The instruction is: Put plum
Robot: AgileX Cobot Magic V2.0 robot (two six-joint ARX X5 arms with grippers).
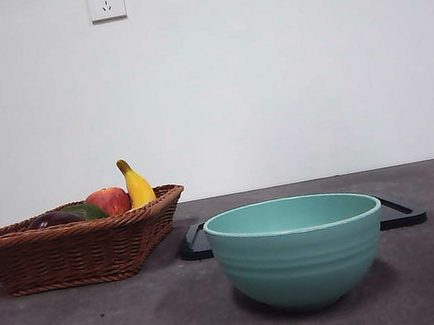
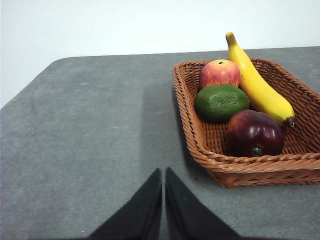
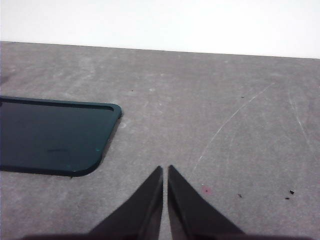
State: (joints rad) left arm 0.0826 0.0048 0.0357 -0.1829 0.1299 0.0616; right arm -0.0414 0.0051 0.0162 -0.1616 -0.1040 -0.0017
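We've got the glossy dark maroon plum (image 2: 254, 133) in the brown wicker basket (image 2: 240, 167), at its near end beside the yellow banana (image 2: 257, 87). Left gripper (image 2: 163, 172) pressed together, nearer; right gripper (image 3: 165, 170) also closed, by the dark flat tray (image 3: 50, 135).

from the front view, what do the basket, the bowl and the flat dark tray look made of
Basket: woven brown wicker or rattan; the plaited strands show. Bowl: likely glazed ceramic, though plastic is possible; it is smooth teal with soft sheen and ridged rings. Tray: probably plastic, dark and smooth with a slight gloss.
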